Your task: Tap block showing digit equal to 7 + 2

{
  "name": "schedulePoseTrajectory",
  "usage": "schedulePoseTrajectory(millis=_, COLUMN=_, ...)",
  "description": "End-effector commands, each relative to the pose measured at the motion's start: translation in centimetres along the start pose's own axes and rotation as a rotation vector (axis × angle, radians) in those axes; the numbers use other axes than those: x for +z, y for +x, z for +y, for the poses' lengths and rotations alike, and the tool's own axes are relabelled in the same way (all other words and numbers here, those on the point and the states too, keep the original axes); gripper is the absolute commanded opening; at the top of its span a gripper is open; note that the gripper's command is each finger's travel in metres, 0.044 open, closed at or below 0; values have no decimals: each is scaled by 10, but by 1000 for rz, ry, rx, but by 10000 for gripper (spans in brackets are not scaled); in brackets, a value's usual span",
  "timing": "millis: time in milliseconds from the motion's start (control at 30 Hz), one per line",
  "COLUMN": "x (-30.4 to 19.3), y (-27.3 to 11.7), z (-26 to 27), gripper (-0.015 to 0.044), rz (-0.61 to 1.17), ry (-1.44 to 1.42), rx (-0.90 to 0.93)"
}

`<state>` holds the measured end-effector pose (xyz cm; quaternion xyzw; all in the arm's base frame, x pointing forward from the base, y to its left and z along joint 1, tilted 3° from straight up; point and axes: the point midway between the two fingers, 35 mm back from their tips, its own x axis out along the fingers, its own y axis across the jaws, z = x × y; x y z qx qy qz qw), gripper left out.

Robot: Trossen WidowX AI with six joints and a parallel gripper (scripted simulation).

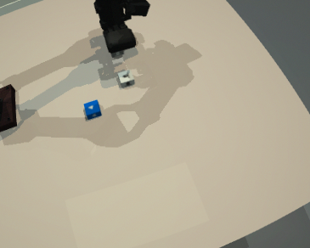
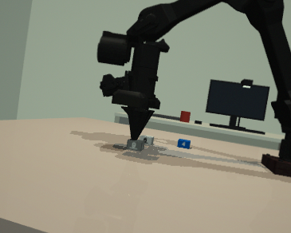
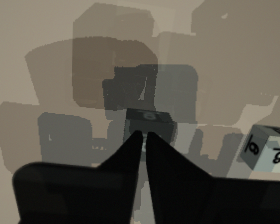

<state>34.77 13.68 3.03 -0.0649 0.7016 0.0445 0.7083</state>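
A dark grey block [image 1: 117,55] [image 2: 135,145] [image 3: 158,125] sits under the arm; its small, dim digit looks like an upside-down 9 with a bar in the wrist view. My gripper [image 2: 135,138] [image 3: 143,137] is shut with nothing between the tips, which are right at the grey block's top; I cannot tell whether they touch it. A white block [image 1: 126,79] [image 2: 149,140] [image 3: 268,152] stands close by, its barred digit looking like an upside-down 6. A blue block [image 1: 93,109] [image 2: 184,144] shows a 4 in the exterior view.
The arm's dark red base [image 1: 7,111] [image 2: 283,166] stands to the right of the blue block in the exterior view. A pale rectangle [image 1: 136,205] lies on the table. In the background are a monitor [image 2: 237,100] and a red cup [image 2: 185,116] on another surface. The arm's shadows cross the blocks' area.
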Motion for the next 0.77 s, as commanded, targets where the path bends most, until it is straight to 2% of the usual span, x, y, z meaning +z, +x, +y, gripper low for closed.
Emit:
schedulePoseTrajectory(millis=0, x=0, y=-22, z=0, gripper=20, rz=-1, ry=-3, rx=1)
schedulePoseTrajectory(millis=133, x=0, y=-24, z=0, gripper=20, rz=-1, ry=-3, rx=0)
schedulePoseTrajectory(millis=233, x=-13, y=-37, z=23, gripper=99, rz=0, ry=-3, rx=3)
schedulePoseTrajectory(millis=467, x=-91, y=-91, z=106, gripper=283, rz=8, ry=-3, rx=12)
schedulePoseTrajectory(millis=600, x=-119, y=-106, z=122, gripper=387, rz=11, ry=-3, rx=13)
schedulePoseTrajectory(millis=733, x=-119, y=-106, z=122, gripper=400, rz=11, ry=-3, rx=13)
